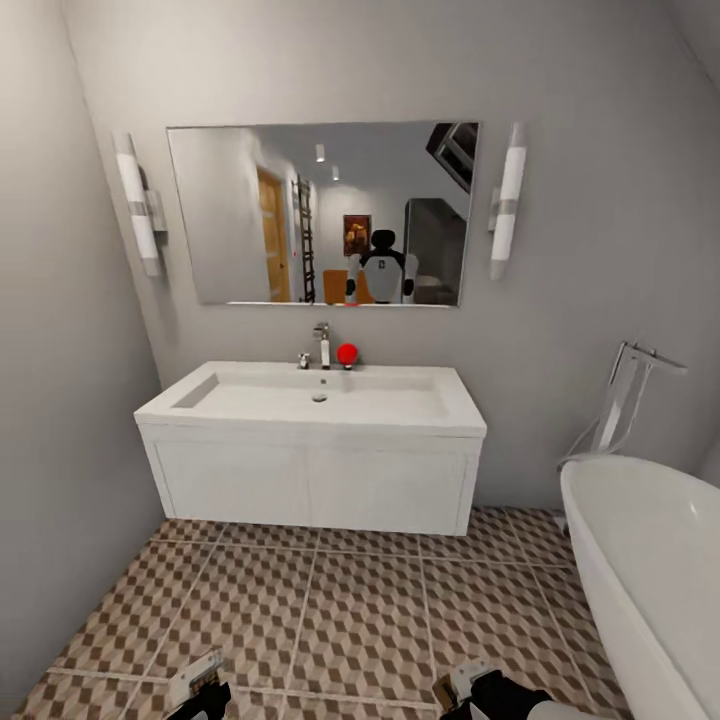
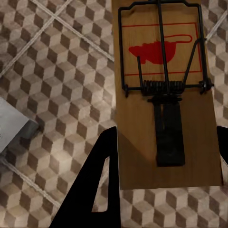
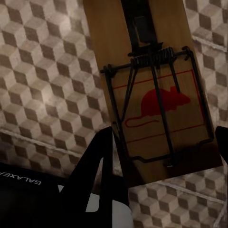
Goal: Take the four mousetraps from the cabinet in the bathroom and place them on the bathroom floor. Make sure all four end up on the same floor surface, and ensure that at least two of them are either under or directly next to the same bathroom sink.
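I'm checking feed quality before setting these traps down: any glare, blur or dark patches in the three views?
Head view: evenly lit, soft, the mirror slightly blurry, no harsh glare. Left wrist view: sharp on the mousetrap, with its shadow on the tiles. Right wrist view: dimmer, its mousetrap shaded toward the bottom, a pale bright patch on the bathroom floor.

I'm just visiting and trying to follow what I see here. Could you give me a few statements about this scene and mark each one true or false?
1. Each gripper holds a mousetrap: left gripper and its mousetrap, right gripper and its mousetrap. True.
2. The sink is orange-brown wood. False: it is white.
3. A red object sits by the tap. True.
4. The bathtub stands left of the sink. False: it stands to the right.
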{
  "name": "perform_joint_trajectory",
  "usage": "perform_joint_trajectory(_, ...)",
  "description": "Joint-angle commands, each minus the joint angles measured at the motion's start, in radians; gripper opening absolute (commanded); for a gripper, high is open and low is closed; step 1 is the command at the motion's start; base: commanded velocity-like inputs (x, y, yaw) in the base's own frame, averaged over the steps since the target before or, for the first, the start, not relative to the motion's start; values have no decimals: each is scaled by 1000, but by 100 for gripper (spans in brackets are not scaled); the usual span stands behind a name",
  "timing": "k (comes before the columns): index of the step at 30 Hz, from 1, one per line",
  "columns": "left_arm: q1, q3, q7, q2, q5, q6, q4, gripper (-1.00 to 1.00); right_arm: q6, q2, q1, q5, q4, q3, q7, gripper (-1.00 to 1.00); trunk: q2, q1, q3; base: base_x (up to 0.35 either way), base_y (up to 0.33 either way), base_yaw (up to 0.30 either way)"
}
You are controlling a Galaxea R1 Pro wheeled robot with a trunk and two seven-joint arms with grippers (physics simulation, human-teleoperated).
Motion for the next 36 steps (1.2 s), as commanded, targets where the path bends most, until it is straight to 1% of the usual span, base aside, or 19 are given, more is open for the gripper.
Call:
perform_joint_trajectory(1, -1, -2, 2, 0, 9, -4, 1, -100, 2, 0, -1, 9, 1, 6, 6, -100, -1, 1, -1, 322, 0, 243)
perform_joint_trajectory(6, -1, -2, 2, 0, 9, -4, 1, -100, 2, 0, -1, 9, 1, 5, 6, -100, -1, 1, -1, 319, 0, 137)
perform_joint_trajectory(10, -1, -2, 2, -1, 8, -5, 1, -100, 2, 0, -1, 9, 1, 5, 6, -100, -1, 1, -1, 170, 0, 32)
perform_joint_trajectory(23, -1, -7, -1, -5, 0, -5, 0, -100, 1, 0, -1, 8, 1, 5, 6, -100, -1, 1, -1, 18, 0, 3)
perform_joint_trajectory(31, -1, -10, -4, -14, -16, -6, -2, -100, -10, -1, -1, 6, 1, 5, 5, -100, -1, 1, -1, 0, 0, 0)
perform_joint_trajectory(33, -1, -11, -4, -16, -29, -6, -2, -100, -32, -5, -1, 4, 1, 4, 6, -100, -1, 1, -1, 0, 0, 0)
perform_joint_trajectory(34, -1, -12, -3, -24, -53, -6, -3, -100, -63, -21, -1, 1, 1, 4, 5, -100, -1, 1, -1, 0, 0, 0)
perform_joint_trajectory(35, -1, -15, -2, -45, -102, -4, -3, -100, -98, -54, -1, -4, 1, 1, 7, -100, -1, 1, -1, 0, 0, 0)
perform_joint_trajectory(36, -1, -17, -2, -57, -130, -3, -4, -100, -109, -73, -1, -9, 1, -1, 9, -100, -1, 1, -1, 0, 0, 0)
